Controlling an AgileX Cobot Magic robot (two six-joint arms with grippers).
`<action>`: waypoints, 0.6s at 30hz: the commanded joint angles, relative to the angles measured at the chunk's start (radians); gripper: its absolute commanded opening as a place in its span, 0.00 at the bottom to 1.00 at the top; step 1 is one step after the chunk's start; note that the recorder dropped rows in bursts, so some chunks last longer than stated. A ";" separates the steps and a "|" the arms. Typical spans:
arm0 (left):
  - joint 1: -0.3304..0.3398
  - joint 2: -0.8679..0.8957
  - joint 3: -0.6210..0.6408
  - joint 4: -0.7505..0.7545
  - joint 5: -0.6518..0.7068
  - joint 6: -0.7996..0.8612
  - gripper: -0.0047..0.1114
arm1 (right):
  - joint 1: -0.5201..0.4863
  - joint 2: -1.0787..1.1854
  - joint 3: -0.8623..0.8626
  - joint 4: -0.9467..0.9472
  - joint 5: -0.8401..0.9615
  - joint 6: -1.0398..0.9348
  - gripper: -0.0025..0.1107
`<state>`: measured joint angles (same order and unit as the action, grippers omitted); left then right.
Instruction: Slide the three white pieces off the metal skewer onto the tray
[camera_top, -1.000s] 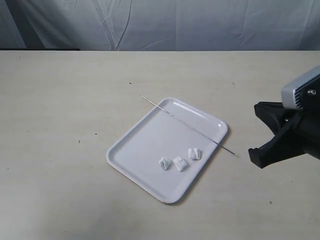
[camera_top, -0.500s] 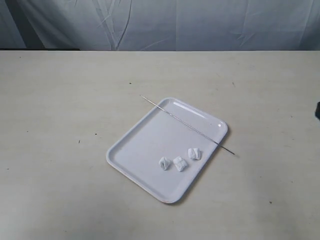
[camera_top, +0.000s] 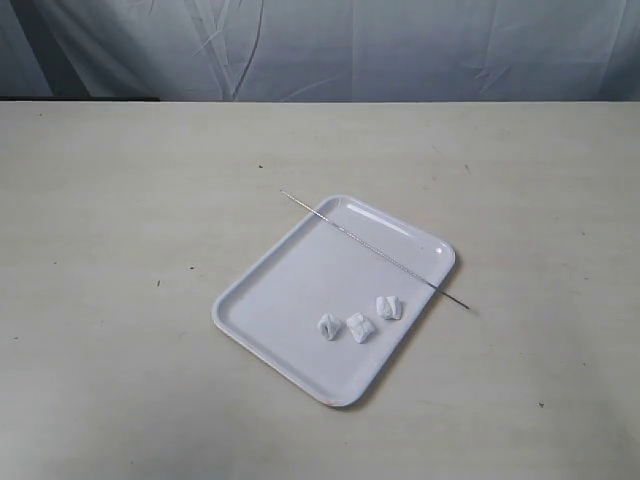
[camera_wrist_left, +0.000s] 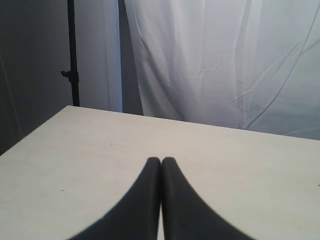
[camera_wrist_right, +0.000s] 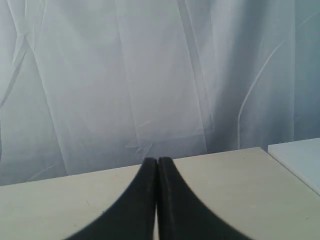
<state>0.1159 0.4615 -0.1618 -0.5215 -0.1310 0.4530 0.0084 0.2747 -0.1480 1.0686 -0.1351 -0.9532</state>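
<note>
Left claw (camera_wrist_left: 161, 160) closed | right claw (camera_wrist_right: 158, 161) closed (both empty, pointing along table (camera_wrist_left: 75, 150))

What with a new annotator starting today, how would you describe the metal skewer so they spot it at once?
On the beige table lies a white tray, set at an angle. The metal skewer rests along the tray's far right edge, both tips poking past the rim. It is the only thin, straight, silvery thing; the three white pieces near it are soft lumps.
</note>
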 joint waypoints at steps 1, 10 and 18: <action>0.015 -0.025 0.005 0.095 -0.001 0.000 0.04 | -0.026 -0.138 0.116 -0.298 -0.018 0.195 0.02; 0.034 -0.036 0.005 0.166 0.002 0.000 0.04 | -0.041 -0.275 0.148 -0.605 0.065 0.599 0.02; 0.034 -0.036 0.005 0.166 0.002 0.000 0.04 | -0.069 -0.275 0.148 -1.077 0.244 0.890 0.02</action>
<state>0.1480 0.4341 -0.1618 -0.3615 -0.1289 0.4530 -0.0536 0.0057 -0.0044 0.1550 0.0431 -0.1557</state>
